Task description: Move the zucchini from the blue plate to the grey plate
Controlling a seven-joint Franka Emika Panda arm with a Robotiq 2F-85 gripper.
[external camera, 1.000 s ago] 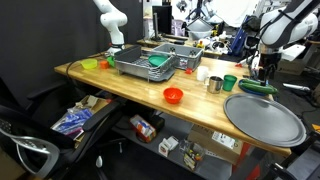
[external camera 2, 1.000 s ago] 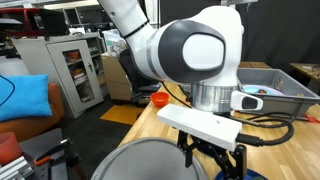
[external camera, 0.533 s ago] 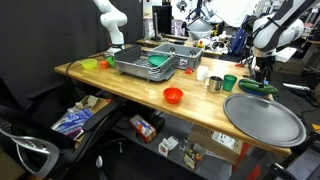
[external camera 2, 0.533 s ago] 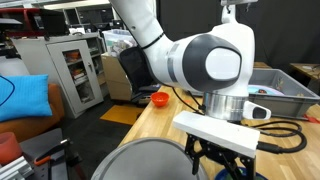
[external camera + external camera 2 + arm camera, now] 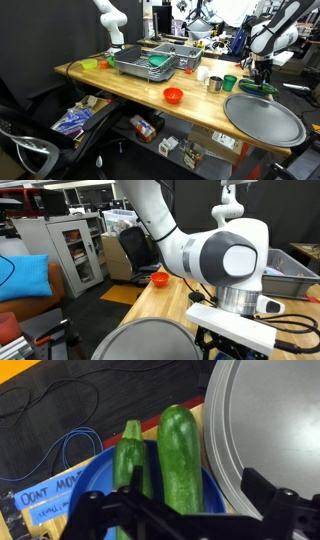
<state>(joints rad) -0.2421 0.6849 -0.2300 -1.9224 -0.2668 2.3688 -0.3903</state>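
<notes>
In the wrist view two long green vegetables lie side by side on the blue plate. The thicker, speckled one is the zucchini; a slimmer green one lies to its left. My gripper is open just above the plate, its fingers either side of the zucchini's near end, not touching it. The grey plate lies right beside the blue plate. In an exterior view the gripper hangs over the blue plate, with the grey plate in front of it.
A green cup and a metal cup stand near the blue plate. A red bowl sits mid-table, and also shows in an exterior view. A grey dish rack stands at the back. Cables lie on the floor past the table edge.
The arm has shifted a little and come down closer over the blue plate. The vegetables and plates have not moved.
</notes>
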